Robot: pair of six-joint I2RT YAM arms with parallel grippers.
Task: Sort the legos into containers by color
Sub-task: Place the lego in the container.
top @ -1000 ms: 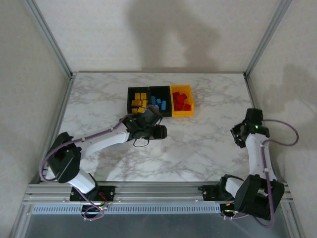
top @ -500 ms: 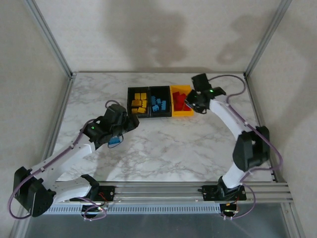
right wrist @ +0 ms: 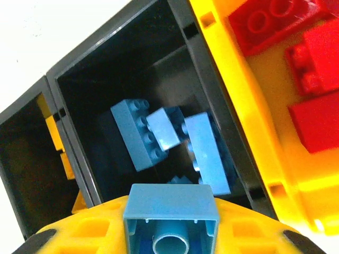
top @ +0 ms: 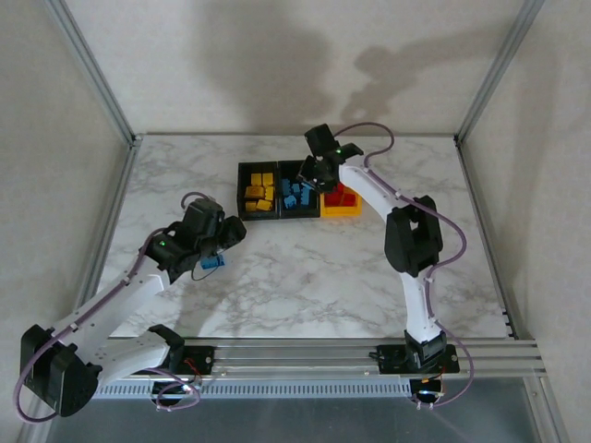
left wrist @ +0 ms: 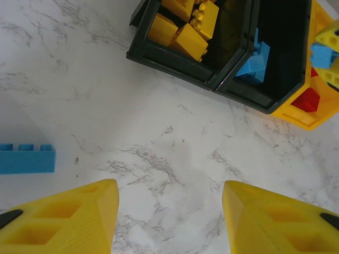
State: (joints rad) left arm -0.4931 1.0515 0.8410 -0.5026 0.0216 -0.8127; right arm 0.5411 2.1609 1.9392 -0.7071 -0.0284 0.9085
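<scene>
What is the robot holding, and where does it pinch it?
The right pincer grips a blue lego by two opposite sides, above the middle black bin. The left pincer holds nothing.

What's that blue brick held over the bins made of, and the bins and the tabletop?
Blue brick: moulded plastic by the look, smooth with a slight sheen, and a hollow underside with a tube. Black bin and yellow-orange bin: also plastic, it seems, with thin smooth walls. Tabletop: white with grey veins like marble; possibly a printed laminate, I cannot tell.
</scene>
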